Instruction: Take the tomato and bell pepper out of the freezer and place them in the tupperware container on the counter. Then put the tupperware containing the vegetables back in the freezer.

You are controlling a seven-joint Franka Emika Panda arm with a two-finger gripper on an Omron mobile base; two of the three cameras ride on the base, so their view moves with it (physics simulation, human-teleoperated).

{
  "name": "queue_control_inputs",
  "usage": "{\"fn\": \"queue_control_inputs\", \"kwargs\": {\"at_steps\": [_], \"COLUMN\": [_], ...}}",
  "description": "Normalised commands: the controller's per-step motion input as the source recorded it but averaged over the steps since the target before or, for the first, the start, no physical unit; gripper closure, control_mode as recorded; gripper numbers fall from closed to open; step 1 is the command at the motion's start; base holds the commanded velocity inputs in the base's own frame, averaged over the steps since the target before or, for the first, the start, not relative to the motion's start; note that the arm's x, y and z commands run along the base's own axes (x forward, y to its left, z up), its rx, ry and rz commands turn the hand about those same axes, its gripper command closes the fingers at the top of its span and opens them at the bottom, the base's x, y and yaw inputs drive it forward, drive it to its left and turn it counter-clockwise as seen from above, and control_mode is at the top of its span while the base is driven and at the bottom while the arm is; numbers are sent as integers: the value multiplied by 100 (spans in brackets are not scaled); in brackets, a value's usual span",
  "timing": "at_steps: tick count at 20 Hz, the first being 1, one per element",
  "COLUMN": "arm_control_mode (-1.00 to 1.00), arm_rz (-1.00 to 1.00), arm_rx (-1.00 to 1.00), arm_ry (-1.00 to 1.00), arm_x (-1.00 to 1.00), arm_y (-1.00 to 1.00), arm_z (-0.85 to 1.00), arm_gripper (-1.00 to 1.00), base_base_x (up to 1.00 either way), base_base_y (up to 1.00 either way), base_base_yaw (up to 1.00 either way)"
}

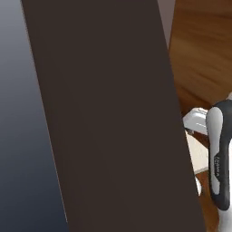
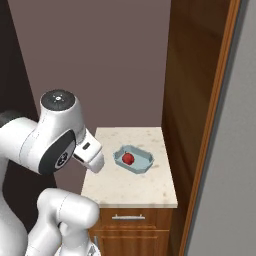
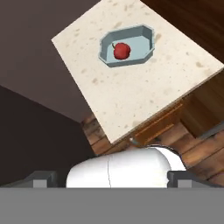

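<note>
The light blue-grey tupperware container (image 2: 141, 165) (image 3: 140, 39) sits on the beige speckled counter (image 2: 125, 190) (image 3: 131, 96). Inside it lies one small red lumpy vegetable with a short stem, the bell pepper (image 2: 128, 158) (image 3: 122, 51). The tomato is out of view. My gripper (image 3: 111, 178) hangs well back from the counter's near edge and above it, looking down at the container; its fingertips (image 3: 43, 179) stand wide apart, open with nothing between them. The freezer's inside is hidden; a flat grey panel (image 2: 230, 200) at the right edge may be its door.
A tall brown wooden cabinet side (image 2: 192, 100) rises right of the counter. Below the counter top is a drawer with a silver bar handle (image 2: 128, 217). A broad dark panel (image 1: 108, 113) stands close in front of the left base camera. Wooden floor (image 3: 205, 157) lies below.
</note>
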Motion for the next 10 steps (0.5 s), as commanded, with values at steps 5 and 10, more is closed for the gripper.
{"fn": "queue_control_inputs", "kwargs": {"at_steps": [5,10], "arm_control_mode": [-100,100], "arm_rz": [0,0], "arm_rx": [0,0], "arm_ry": [15,0], "arm_x": [-88,0], "arm_y": [0,0], "arm_z": [3,0], "arm_gripper": [-100,-100], "base_base_x": [0,-73], "base_base_y": [0,11], "base_base_yaw": [0,0]}}
